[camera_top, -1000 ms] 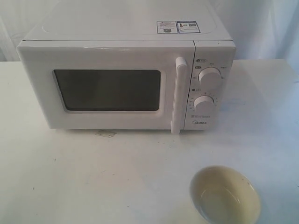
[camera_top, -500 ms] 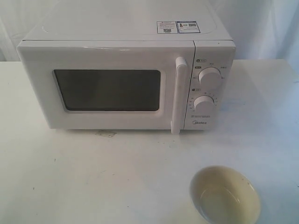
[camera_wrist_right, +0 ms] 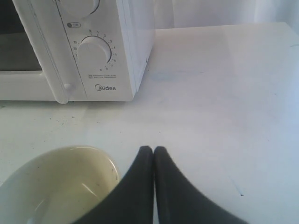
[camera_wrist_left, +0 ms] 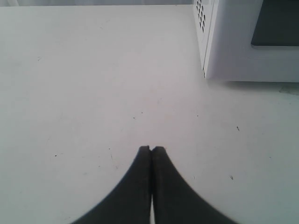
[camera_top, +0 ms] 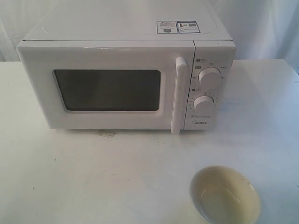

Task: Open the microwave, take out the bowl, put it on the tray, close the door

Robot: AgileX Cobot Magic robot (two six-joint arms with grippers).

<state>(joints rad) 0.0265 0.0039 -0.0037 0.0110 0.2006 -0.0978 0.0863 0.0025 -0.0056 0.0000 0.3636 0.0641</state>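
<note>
The white microwave [camera_top: 126, 79] stands at the back of the table with its door [camera_top: 107, 88] shut and the bar handle [camera_top: 179, 95] upright. The cream bowl [camera_top: 224, 196] sits on the table at the front right, empty, also seen in the right wrist view as the bowl [camera_wrist_right: 56, 186]. My right gripper [camera_wrist_right: 153, 149] is shut and empty, just beside the bowl's rim. My left gripper [camera_wrist_left: 151, 149] is shut and empty over bare table, off the microwave's left corner [camera_wrist_left: 210, 42]. Neither gripper shows in the exterior view. No tray is in view.
A white table [camera_top: 93, 177] carries everything, with a small scuffed patch [camera_top: 105, 134] under the door. White curtain hangs behind. Two knobs [camera_top: 209, 78] sit on the right panel.
</note>
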